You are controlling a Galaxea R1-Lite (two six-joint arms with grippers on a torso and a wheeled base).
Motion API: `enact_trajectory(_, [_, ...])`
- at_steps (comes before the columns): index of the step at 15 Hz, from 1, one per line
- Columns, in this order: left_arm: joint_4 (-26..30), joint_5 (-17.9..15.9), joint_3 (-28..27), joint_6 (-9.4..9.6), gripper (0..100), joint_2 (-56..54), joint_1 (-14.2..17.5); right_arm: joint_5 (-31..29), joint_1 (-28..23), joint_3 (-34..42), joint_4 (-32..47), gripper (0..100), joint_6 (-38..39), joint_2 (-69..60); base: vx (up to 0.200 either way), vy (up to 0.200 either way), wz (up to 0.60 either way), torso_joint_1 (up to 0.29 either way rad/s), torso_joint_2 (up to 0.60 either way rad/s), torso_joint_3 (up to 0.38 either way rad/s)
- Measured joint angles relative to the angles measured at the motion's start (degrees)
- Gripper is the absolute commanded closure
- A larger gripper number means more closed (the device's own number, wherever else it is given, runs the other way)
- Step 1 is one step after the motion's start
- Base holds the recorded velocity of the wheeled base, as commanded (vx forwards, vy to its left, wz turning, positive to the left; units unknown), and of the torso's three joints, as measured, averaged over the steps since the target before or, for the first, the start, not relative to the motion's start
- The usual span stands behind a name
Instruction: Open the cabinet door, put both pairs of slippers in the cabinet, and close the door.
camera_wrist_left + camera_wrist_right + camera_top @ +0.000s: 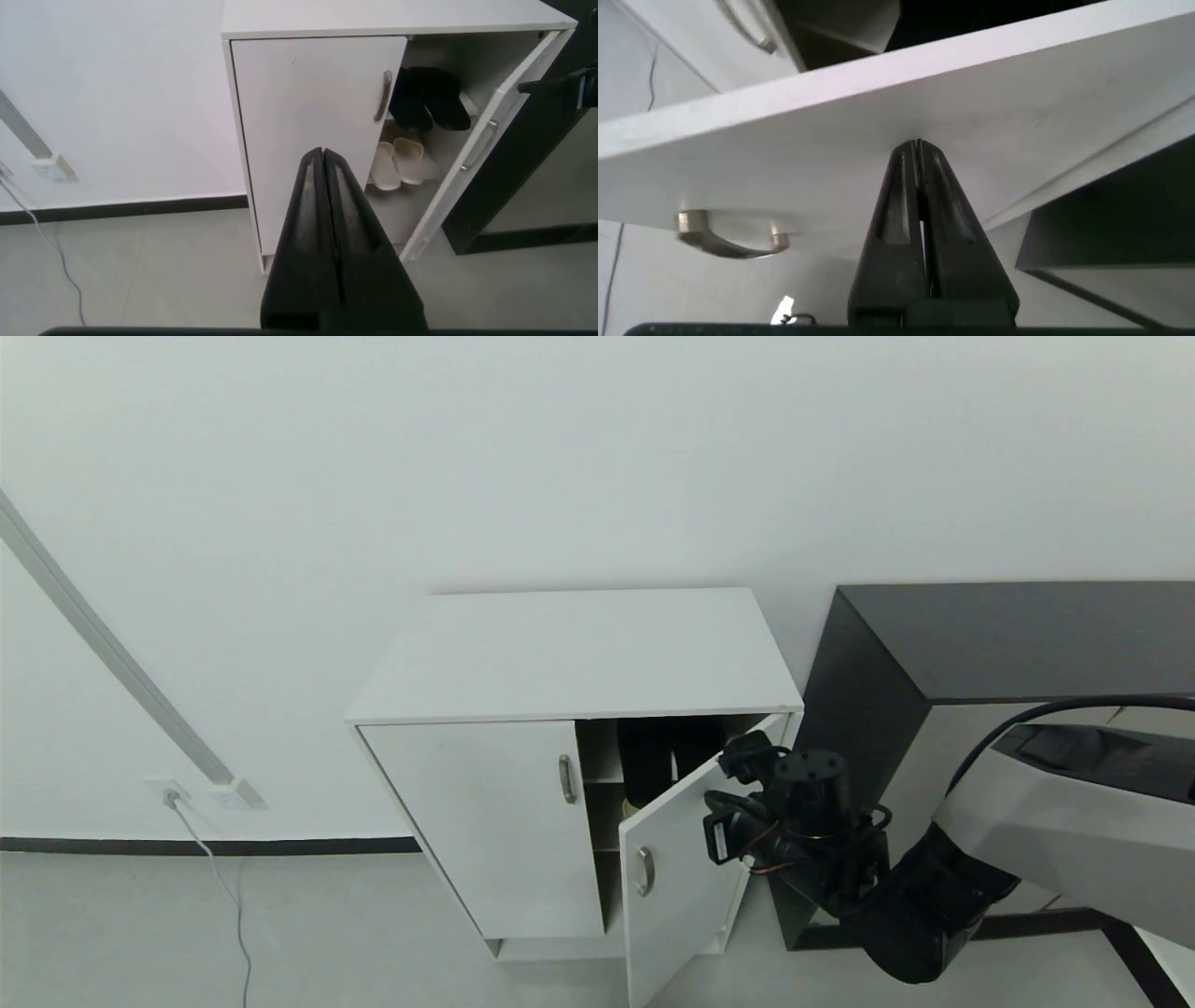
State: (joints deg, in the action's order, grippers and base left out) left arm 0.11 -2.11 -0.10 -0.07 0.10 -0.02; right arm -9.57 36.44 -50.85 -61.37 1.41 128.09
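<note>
Before the cabinet's (569, 653) shut left door (476, 821), well apart: left tool (322, 157), fingers pressed together, holding nothing. Inside the cabinet, seen through the gap: black slippers (434, 93) on the upper shelf, white slippers (402, 161) on the shelf below. Both pairs look stowed. Right door (677, 887) ajar, handle (644, 871) facing out. Right tool (920, 149), fingers pressed together, tip against that door's outer face, hinge-side of the handle. Likely step: closing. Push square on the face, follow the door's arc, clear the handle, stop when the door meets the cabinet.
</note>
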Motion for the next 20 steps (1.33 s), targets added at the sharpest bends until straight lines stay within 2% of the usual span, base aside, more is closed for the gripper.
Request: enact_trajectory(20, [0.05,0.00,0.02,0.00,100,0.00,0.02,-0.09,-3.43,-13.35,2.79,100,-0.09,7.56,0.000,0.000,0.00,0.000,0.00,0.000])
